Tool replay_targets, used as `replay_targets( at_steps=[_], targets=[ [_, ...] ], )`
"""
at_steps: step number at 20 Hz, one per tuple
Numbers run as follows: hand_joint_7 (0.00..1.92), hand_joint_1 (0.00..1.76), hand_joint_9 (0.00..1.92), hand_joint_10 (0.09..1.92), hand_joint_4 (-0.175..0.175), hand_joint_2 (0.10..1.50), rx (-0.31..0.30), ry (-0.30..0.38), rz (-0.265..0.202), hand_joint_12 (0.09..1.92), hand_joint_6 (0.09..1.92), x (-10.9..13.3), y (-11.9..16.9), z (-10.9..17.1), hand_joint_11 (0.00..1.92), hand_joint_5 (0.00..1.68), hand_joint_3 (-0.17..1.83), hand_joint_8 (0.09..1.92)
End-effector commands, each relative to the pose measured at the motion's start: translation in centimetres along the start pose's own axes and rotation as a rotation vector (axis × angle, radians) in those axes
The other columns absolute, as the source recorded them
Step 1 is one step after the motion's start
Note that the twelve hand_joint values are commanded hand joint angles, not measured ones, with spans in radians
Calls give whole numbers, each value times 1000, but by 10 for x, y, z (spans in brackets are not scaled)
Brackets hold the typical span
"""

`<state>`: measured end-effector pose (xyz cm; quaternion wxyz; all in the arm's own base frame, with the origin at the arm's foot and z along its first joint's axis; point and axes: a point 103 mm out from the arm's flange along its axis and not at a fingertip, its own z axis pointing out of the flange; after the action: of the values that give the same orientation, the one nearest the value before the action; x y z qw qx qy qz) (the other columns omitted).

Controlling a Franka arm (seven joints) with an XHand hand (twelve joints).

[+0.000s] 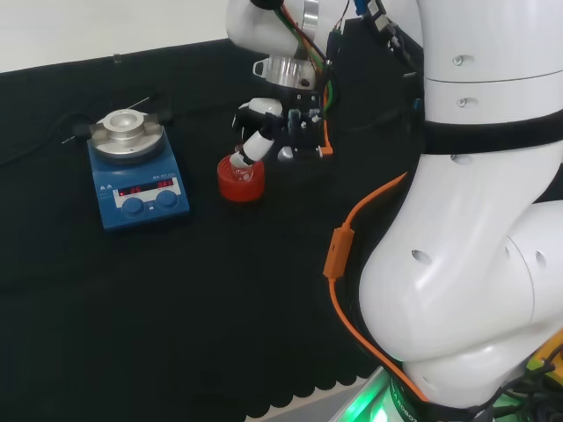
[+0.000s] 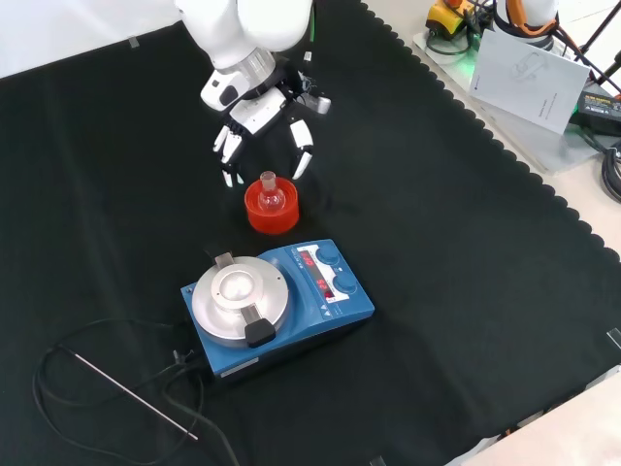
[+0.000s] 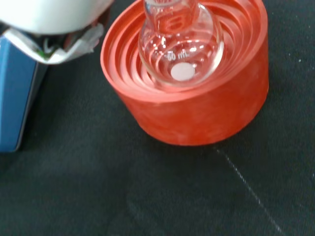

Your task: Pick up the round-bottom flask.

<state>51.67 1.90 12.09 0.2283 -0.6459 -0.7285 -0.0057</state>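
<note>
A small clear round-bottom flask [image 2: 271, 195] stands upright in a red ribbed ring stand [image 2: 273, 216] on the black cloth. The wrist view shows the flask [image 3: 180, 46] seated in the stand [image 3: 197, 108], with a white spot on its bulb. The black and white hand [image 2: 260, 115] hangs just beyond the stand in the front view, its fingers [image 2: 303, 160] bent and pointing down on either side of the flask's neck, apart from the glass. In the head view the hand [image 1: 264, 123] sits above and right of the stand [image 1: 240, 180], one finger reaching down near the flask's mouth.
A blue hotplate stirrer [image 2: 277, 306] with a round silver top stands close in front of the stand in the front view, to its left in the head view [image 1: 137, 171]. A thin metal probe and black cable [image 2: 116, 388] lie beside it. An orange cable [image 1: 339, 255] runs along the arm.
</note>
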Motion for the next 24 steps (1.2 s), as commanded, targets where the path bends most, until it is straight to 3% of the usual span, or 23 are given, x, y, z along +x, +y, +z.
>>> replay_targets(
  at_steps=[1,19,24],
  targets=[
    [553,876,603,882,-169,371,0,-12,2,1427,746,4,-12,8,337,267,858,898],
    [606,900,613,890,-175,375,23,-30,-8,1428,784,12,-9,21,352,311,857,904],
    [689,935,722,855,-175,368,22,-50,-16,1391,857,14,-4,18,451,350,869,890]
  ],
)
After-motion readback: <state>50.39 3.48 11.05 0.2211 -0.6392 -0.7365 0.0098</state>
